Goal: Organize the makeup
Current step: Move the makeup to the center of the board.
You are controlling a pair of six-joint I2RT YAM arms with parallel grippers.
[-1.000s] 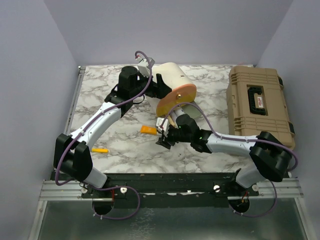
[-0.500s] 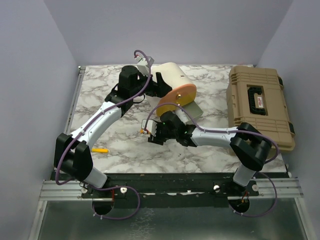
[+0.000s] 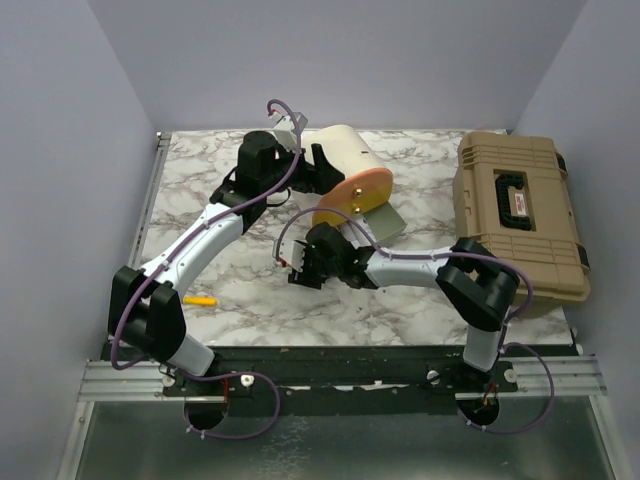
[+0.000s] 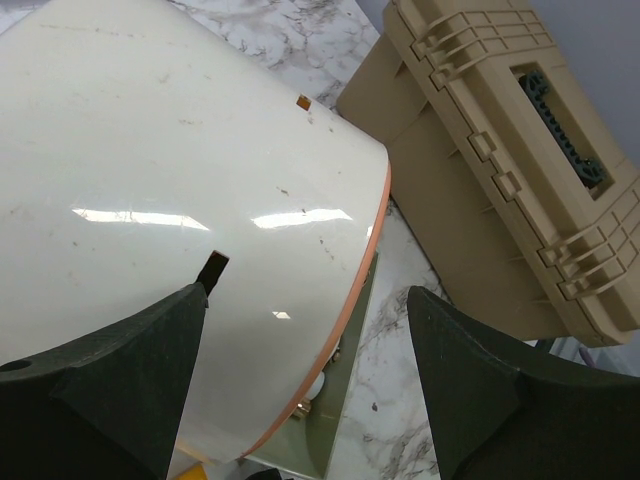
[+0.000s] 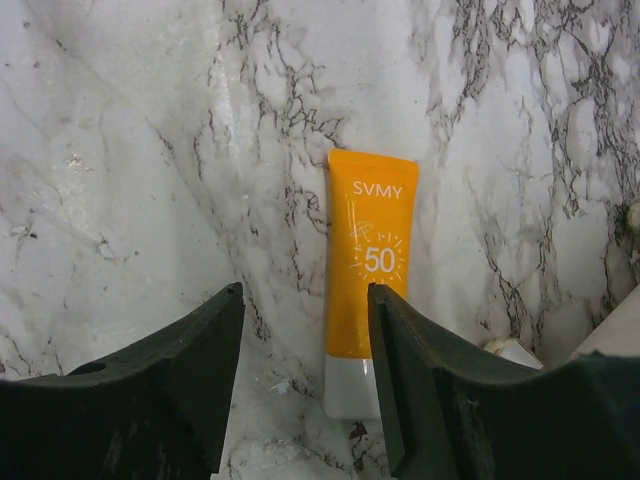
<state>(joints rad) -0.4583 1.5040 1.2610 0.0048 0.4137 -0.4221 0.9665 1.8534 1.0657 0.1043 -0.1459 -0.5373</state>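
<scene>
1. Find the marble table (image 3: 180, 180) beneath both arms in the top view.
2. Locate the right gripper (image 3: 298, 272) near table centre, at 7 o'clock of the cream-and-orange round case (image 3: 350, 172).
3. Read the right gripper as spread apart and clamped on nothing, poised low over the orange tube (image 5: 370, 290).
4. In the right wrist view, find the orange tube flat on the marble, with its crimped end at 12 o'clock and its white cap end at 6 o'clock. Note the cap end partly covered by one finger (image 5: 450, 400). Contact between that finger and the tube: cannot tell.
5. Locate the left gripper (image 3: 318, 172) toward the 12 o'clock edge of the table, at the 9 o'clock side of the round case.
6. In the left wrist view, read the left gripper as wide apart. Note the case body just beside one finger (image 4: 100, 390), with a visible gap before the other. Not clamped on the case.
7. Note the round case on its side, orange rim toward 5 o'clock, above a grey-green flap (image 3: 385, 215).
8. Find the yellow pen (image 3: 202, 299) at 8 o'clock on the table, well apart from both grippers.
9. Find the tan toolbox (image 3: 515, 215) at the 3 o'clock edge, lid down.
</scene>
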